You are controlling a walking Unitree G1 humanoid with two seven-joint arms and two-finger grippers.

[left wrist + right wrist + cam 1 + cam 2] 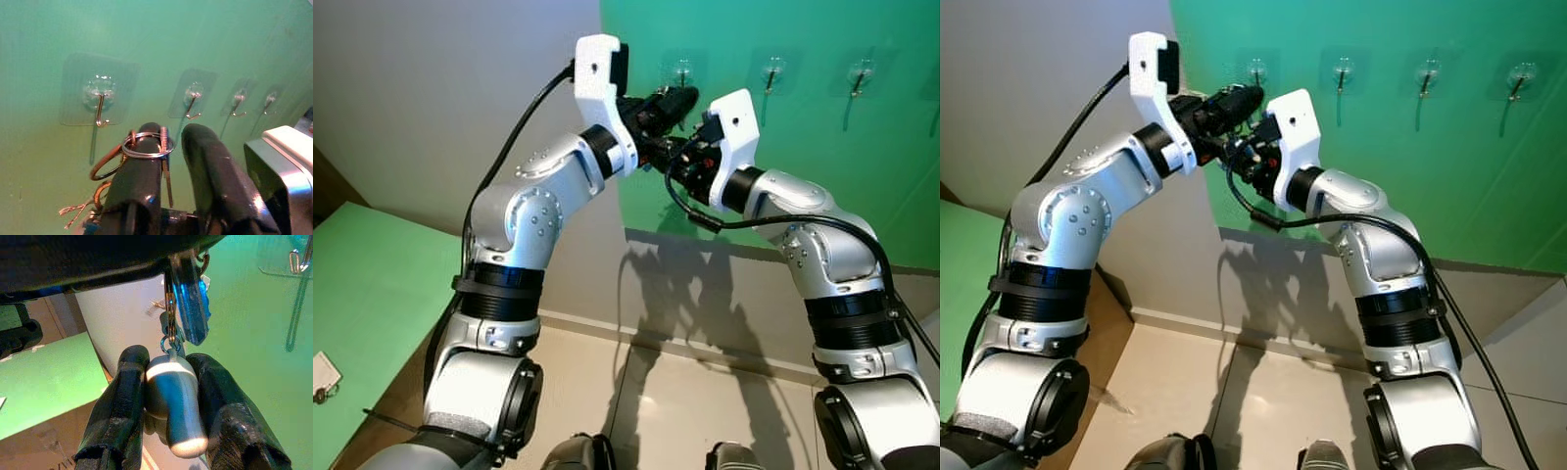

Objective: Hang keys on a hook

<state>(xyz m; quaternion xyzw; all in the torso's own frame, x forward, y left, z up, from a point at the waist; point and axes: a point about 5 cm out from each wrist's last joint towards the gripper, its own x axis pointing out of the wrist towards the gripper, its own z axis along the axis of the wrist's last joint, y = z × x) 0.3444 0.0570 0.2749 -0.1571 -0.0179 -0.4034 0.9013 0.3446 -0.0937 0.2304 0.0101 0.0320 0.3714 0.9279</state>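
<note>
Left gripper [171, 142] carries the key ring [146, 147] looped over 1 finger, right gripper [166, 377] clamps the fob [173, 401], hook [100, 110] just ahead, nothing hung yet.

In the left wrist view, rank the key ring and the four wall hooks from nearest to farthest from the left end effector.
1. Key ring: looped over one finger of the left end effector.
2. First hook: on the green wall just beyond the ring.
3. Second hook: next along the row.
4. Third hook: further along.
5. Fourth hook: far end.
</note>
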